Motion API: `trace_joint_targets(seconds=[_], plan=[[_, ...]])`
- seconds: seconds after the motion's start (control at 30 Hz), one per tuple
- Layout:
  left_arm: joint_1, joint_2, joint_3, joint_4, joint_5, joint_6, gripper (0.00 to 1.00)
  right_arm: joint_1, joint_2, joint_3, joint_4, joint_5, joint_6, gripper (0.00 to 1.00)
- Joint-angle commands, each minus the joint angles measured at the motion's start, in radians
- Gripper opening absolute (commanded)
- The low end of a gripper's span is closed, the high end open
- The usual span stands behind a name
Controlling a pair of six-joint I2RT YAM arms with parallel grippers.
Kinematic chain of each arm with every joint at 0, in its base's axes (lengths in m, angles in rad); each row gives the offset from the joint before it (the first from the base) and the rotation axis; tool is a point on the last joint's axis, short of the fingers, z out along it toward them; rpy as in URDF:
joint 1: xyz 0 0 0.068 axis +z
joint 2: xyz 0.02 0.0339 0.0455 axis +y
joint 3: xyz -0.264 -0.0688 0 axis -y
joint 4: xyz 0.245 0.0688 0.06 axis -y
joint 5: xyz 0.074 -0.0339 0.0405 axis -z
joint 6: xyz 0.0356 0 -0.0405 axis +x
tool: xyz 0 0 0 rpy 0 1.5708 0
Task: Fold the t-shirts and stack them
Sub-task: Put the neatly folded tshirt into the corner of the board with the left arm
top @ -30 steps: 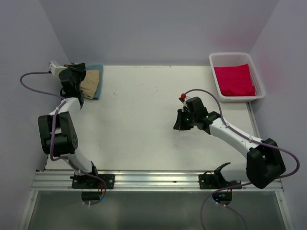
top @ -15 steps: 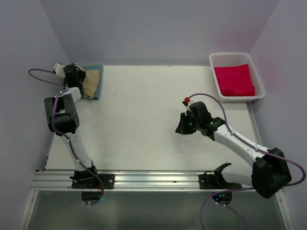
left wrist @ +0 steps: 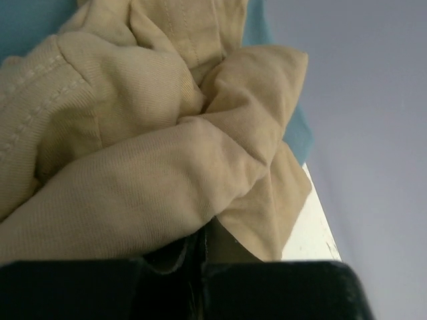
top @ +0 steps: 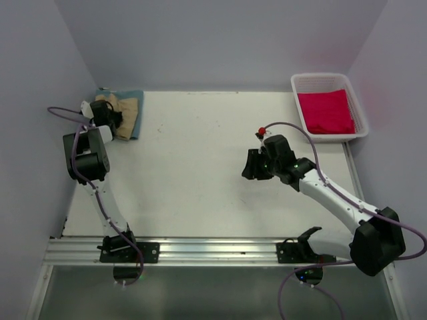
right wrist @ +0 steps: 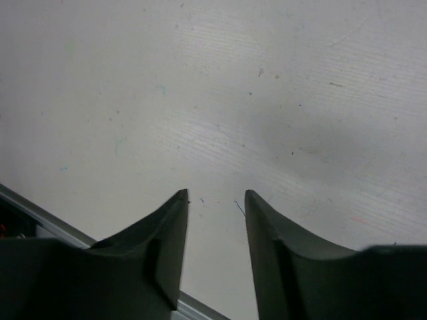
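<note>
Two shirts sat in the far-left corner: my left claw [left wrist: 200,257], pinching the tan t-shirt [left wrist: 167,153], had moved down and bunched it atop the teal t-shirt [top: 137,117], so refolding seemed needed; my right claw [right wrist: 215,199] hovered spread, empty.

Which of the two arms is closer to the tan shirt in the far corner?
Left. The left gripper is pinching the tan shirt itself; the right gripper hovers open over the table, far off to the side.
</note>
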Motion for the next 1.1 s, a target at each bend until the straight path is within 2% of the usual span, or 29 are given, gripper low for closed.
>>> trace_joint_targets(seconds=[0.0,0.03,0.07,0.1,0.17,0.2,0.3,0.47,0.5,0.6,0.77,0.83,0.97,1.07], plan=[[0.008,-0.118,-0.098,0.115,0.152,0.015,0.00,0.001,-0.033,0.074,-0.034,0.080,-0.031,0.51],[0.005,-0.149,-0.105,0.142,0.179,0.035,0.00,0.002,-0.037,0.097,-0.044,0.114,-0.044,0.56],[-0.001,-0.210,-0.107,0.162,0.202,0.052,0.06,0.001,-0.046,0.108,-0.058,0.132,-0.051,0.61],[-0.015,-0.239,-0.104,0.174,0.248,0.067,0.22,0.001,-0.049,0.116,-0.066,0.134,-0.057,0.73],[-0.035,-0.331,-0.107,0.180,0.280,0.109,0.44,0.001,-0.066,0.140,-0.081,0.203,-0.071,0.81],[-0.059,-0.364,-0.110,0.180,0.311,0.125,0.57,0.001,-0.072,0.148,-0.084,0.215,-0.077,0.90],[-0.123,-0.488,-0.153,0.168,0.325,0.199,0.78,0.001,-0.086,0.189,-0.118,0.289,-0.106,0.99],[-0.226,-0.669,-0.289,0.130,0.377,0.294,0.85,-0.001,-0.108,0.243,-0.153,0.421,-0.143,0.99],[-0.260,-0.695,-0.303,0.075,0.383,0.351,0.88,-0.001,-0.106,0.254,-0.163,0.444,-0.146,0.99],[-0.370,-0.787,-0.354,-0.053,0.365,0.444,0.89,0.001,-0.099,0.298,-0.204,0.563,-0.141,0.99],[-0.496,-0.962,-0.529,-0.083,0.377,0.501,0.89,-0.008,-0.085,0.321,-0.209,0.692,-0.141,0.99],[-0.558,-1.013,-0.571,-0.114,0.360,0.550,1.00,-0.016,-0.074,0.335,-0.206,0.709,-0.152,0.99],[-0.647,-1.080,-0.619,-0.201,0.372,0.580,1.00,-0.053,-0.048,0.361,-0.216,0.699,-0.153,0.99],[-0.700,-1.152,-0.644,-0.258,0.348,0.612,1.00,-0.055,-0.045,0.380,-0.229,0.634,-0.167,0.99]])
